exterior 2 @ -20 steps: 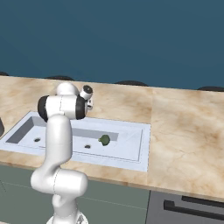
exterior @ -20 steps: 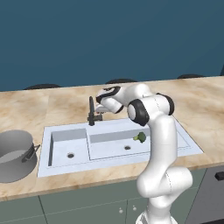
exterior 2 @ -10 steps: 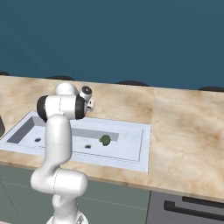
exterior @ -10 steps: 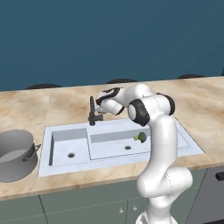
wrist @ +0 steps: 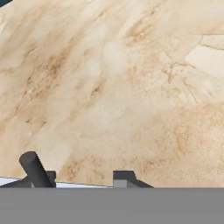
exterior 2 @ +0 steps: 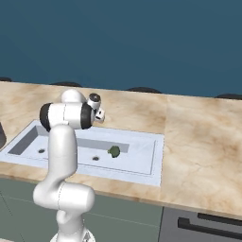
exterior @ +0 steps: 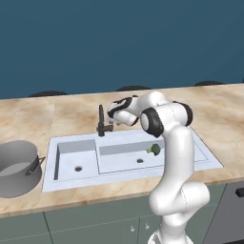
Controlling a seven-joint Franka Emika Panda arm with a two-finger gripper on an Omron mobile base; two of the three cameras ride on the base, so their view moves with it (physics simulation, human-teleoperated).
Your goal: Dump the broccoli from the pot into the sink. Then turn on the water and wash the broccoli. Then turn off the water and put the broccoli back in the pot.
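Observation:
The broccoli (exterior: 153, 149) (exterior 2: 114, 151) lies on the floor of the wide basin of the sink (exterior: 71, 142) (exterior 2: 142, 140), near its right end. The grey pot (exterior: 18, 167) stands upright on the counter left of the sink. My gripper (exterior: 110, 116) (exterior 2: 99, 115) (wrist: 85, 178) hovers over the sink's back rim, right beside the dark faucet (exterior: 101, 122). It is open, its two fingertips apart with nothing between them. In the hand view a dark cylinder of the faucet (wrist: 35, 169) stands just by the left fingertip (wrist: 49, 176). I see no water running.
Beige marble counter (exterior: 57, 112) (exterior 2: 203, 142) (wrist: 122, 87) runs around the sink, with a dark blue wall behind. The narrow basin (exterior: 76, 159) lies left of the wide one. A dark oven front (exterior 2: 208, 224) sits below the counter at the right.

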